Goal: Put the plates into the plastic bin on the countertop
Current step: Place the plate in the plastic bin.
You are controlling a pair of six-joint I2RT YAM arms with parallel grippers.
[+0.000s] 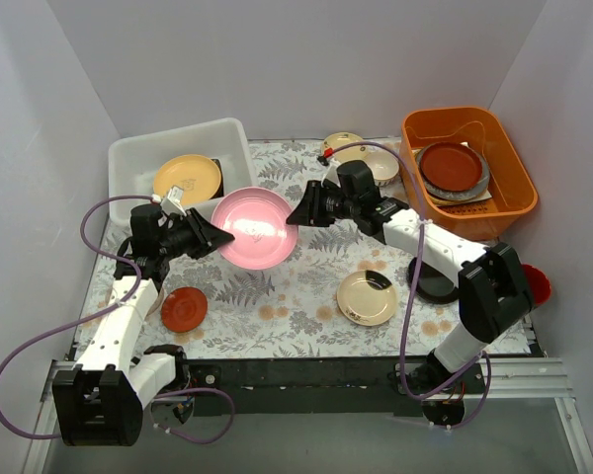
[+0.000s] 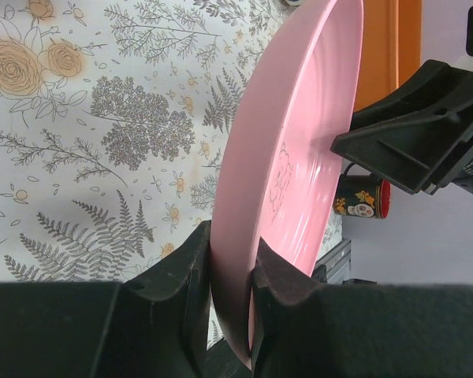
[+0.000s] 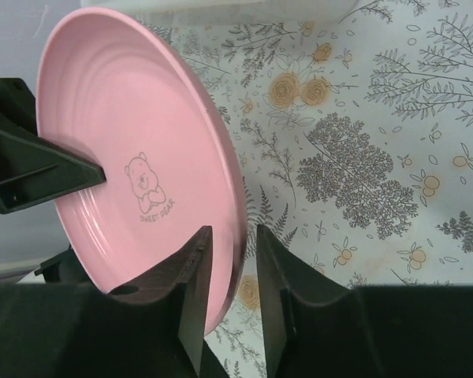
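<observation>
The pink plate hangs tilted on edge above the fern-print countertop, between both arms. My left gripper is shut on its left rim; in the left wrist view both jaws press the pink plate at my left gripper. My right gripper straddles the opposite rim. In the right wrist view my right gripper is open, with a gap beside the pink plate. The plastic bin at the back left holds a yellow plate. A red-orange saucer and a cream plate lie on the cloth.
An orange tub at the back right holds a red-brown plate. Cream dishes sit beside it. A dark plate lies under my right arm. A black skull mug stands at the right table edge.
</observation>
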